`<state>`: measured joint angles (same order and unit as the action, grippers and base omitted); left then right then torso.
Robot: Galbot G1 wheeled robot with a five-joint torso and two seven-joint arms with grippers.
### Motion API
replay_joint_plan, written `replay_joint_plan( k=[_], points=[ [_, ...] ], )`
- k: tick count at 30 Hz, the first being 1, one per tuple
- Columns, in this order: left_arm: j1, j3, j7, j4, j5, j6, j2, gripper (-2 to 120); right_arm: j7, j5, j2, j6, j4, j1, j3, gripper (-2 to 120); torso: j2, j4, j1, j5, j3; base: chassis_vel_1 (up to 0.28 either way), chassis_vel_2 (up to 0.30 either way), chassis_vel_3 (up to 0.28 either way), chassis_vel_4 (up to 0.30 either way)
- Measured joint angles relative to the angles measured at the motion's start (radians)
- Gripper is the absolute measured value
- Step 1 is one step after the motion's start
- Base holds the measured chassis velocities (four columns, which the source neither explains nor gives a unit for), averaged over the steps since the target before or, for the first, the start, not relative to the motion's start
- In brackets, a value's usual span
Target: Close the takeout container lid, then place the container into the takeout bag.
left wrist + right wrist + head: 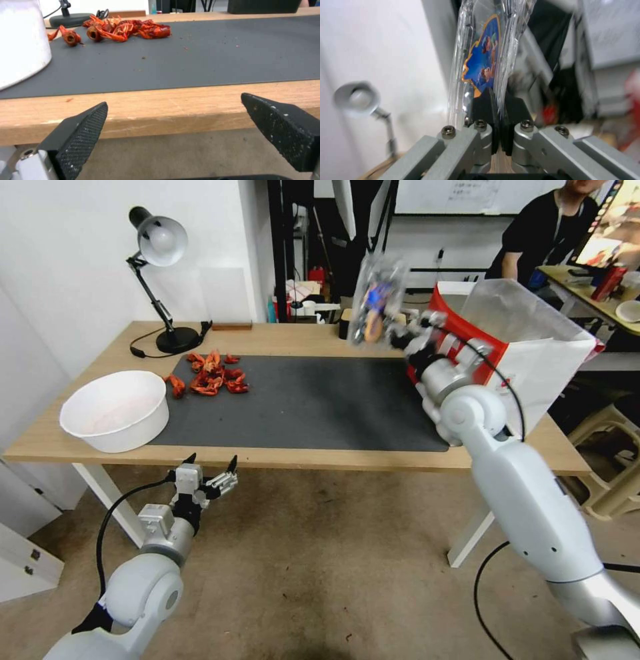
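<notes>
While your right gripper [400, 339] clamps the shut takeout container [377, 300] in the air just left of the takeout bag [527, 340], bagging remains; your left gripper [212, 468] waits open near the table [300, 340].

Even, bright indoor light, soft shadows, head view bowed at edges, takeout container [377, 300] motion-blurred, right wrist background smeared.
</notes>
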<state>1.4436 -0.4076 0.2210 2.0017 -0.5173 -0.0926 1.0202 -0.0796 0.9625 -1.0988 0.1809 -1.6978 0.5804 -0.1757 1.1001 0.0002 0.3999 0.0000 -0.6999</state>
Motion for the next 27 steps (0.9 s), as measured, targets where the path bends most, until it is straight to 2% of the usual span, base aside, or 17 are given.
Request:
replay_joint_plan(
  k=[2,4,5,6,7,8,10,11,13,17,19,21,22,24,27],
  points=[
    [0.007,0.0,-0.011,-0.006,0.002,0.008,0.013,100,-0.031,-0.096,0.041,-0.109,-0.034,-0.01,-0.021,0,0.0,0.0001,0.0,0.0001,0.0,0.0,0.0,0.0,0.0],
    [0.007,0.001,-0.015,-0.011,0.004,0.012,0.021,100,-0.064,-0.147,0.071,-0.135,-0.059,-0.014,-0.041,0,0.0,-0.0003,0.0,0.0003,0.0,0.0,0.0,0.0,0.0],
    [0.008,0.006,-0.018,-0.018,0.007,0.023,0.029,100,-0.13,-0.209,0.115,-0.132,-0.094,-0.016,-0.07,0,0.0,-0.0004,0.0,0.0,0.0,0.0,0.0,0.0,0.0],
    [0.012,0.009,-0.02,-0.023,0.007,0.029,0.034,100,-0.212,-0.271,0.162,-0.082,-0.125,-0.011,-0.103,0,0.0,-0.0002,0.0,0.0001,0.0,0.0,0.0,0.0,0.0],
    [0.012,0.009,-0.02,-0.023,0.007,0.029,0.034,100,-0.212,-0.271,0.162,-0.082,-0.125,-0.011,-0.103,0,0.0,-0.0002,0.0,0.0001,0.0,0.0,0.0,0.0,0.0],
    [0.014,0.01,-0.022,-0.026,0.006,0.036,0.038,100,-0.283,-0.305,0.199,-0.031,-0.15,0.0,-0.132,0,0.0,-0.0002,0.0,0.0003,0.0,0.0,0.0,0.0,0.0],
    [0.016,0.011,-0.024,-0.03,0.003,0.044,0.042,100,-0.352,-0.302,0.244,0.035,-0.177,0.019,-0.176,0,0.0,-0.0005,0.0,0.0004,0.0,0.0,0.0,0.0,0.0],
    [0.016,0.011,-0.024,-0.03,0.003,0.044,0.042,100,-0.352,-0.302,0.244,0.035,-0.177,0.019,-0.176,0,0.0,-0.0005,0.0,0.0004,0.0,0.0,0.0,0.0,0.0],
    [0.018,0.014,-0.024,-0.029,-0.006,0.045,0.043,100,-0.401,-0.256,0.286,0.095,-0.199,0.046,-0.224,0,0.0,-0.0007,0.0,0.0001,0.0,0.0,0.0,0.0,0.0],
    [0.015,0.017,-0.023,-0.028,-0.012,0.045,0.047,100,-0.431,-0.191,0.306,0.125,-0.21,0.075,-0.259,0,0.0,-0.0002,0.0,0.0001,0.0,0.0,0.0,0.0,0.0],
    [0.013,0.021,-0.02,-0.021,-0.014,0.037,0.05,100,-0.429,-0.133,0.306,0.136,-0.211,0.098,-0.284,11,0.0,-0.0002,0.0,0.0003,0.0,0.0,0.0,0.0,0.0],
    [0.013,0.024,-0.019,-0.019,-0.013,0.034,0.05,100,-0.427,-0.105,0.304,0.141,-0.211,0.104,-0.289,14,0.0,-0.0002,0.0,0.0002,0.0,0.0,0.0,0.0,0.0],
    [0.014,0.025,-0.019,-0.017,-0.012,0.032,0.051,100,-0.424,-0.089,0.3,0.144,-0.207,0.107,-0.293,22,0.0,-0.0001,0.0,0.0001,0.0,0.0,0.0,0.0,0.0],
    [0.015,0.025,-0.017,-0.017,-0.01,0.031,0.052,100,-0.42,-0.084,0.296,0.146,-0.2,0.11,-0.295,26,0.0,0.0,0.0,0.0001,0.0,0.0,0.0,0.0,0.0],
    [0.017,0.024,-0.012,-0.017,-0.01,0.03,0.052,100,-0.407,-0.095,0.287,0.148,-0.185,0.119,-0.298,39,0.0,-0.0001,0.0,0.0001,0.0,0.0,0.0,0.0,0.0]
  ],
)
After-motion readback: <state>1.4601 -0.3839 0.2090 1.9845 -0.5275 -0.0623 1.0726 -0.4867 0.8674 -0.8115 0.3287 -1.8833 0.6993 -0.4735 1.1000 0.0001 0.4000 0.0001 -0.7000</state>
